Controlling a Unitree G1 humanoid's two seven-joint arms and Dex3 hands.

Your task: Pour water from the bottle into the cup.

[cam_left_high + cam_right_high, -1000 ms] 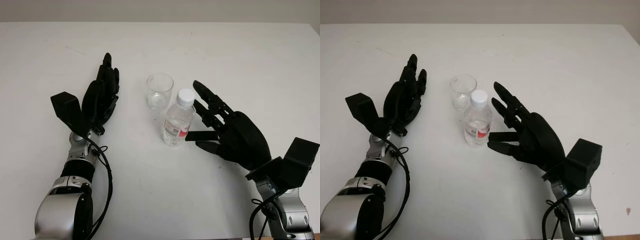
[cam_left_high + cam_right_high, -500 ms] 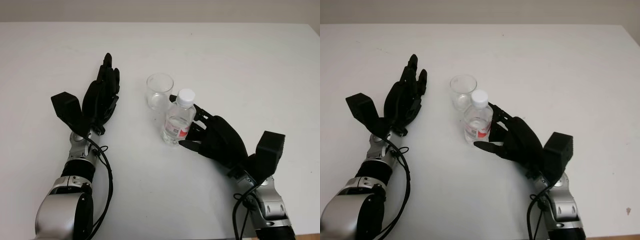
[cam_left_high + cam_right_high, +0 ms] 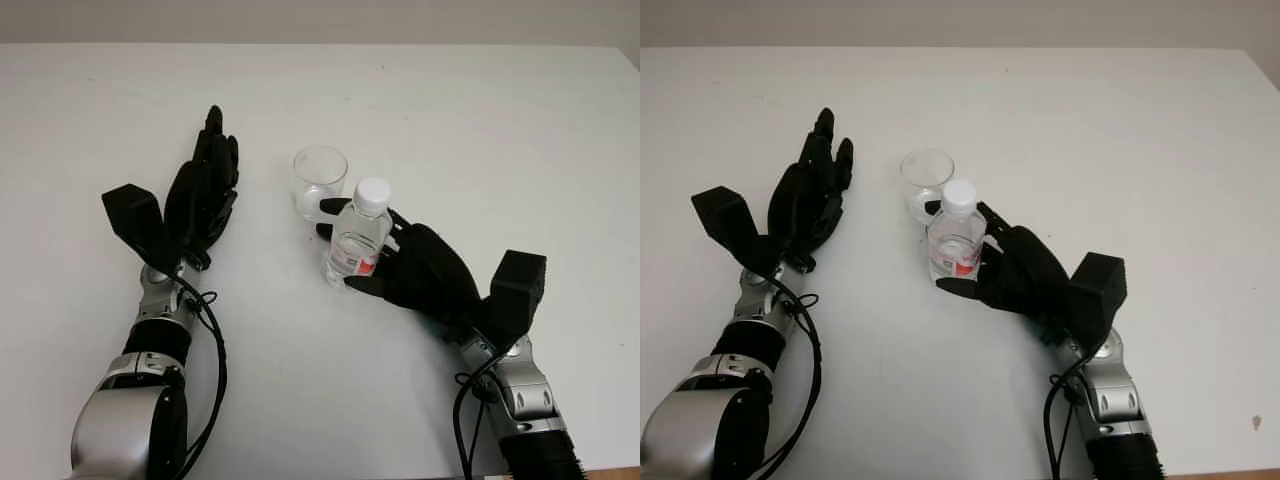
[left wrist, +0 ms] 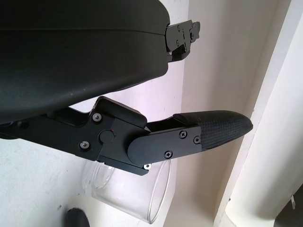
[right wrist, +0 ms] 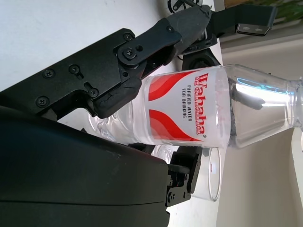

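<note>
The right hand (image 3: 415, 268) wraps its fingers around the clear plastic bottle (image 3: 356, 236) — capped, upright, mid-table, just beside the glassy round cup (image 3: 320, 182). The left hand (image 3: 202, 196), open, lies left of the cup — bare white table (image 3: 480, 120) all around.

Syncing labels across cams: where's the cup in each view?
Left eye view: cup at centre, just behind the bottle.
Right eye view: cup left of centre, behind the bottle.
Left wrist view: its rim shows beyond the left hand.
Right wrist view: cup beside the bottle in the right hand.
Shared landmark: the bottle.
</note>
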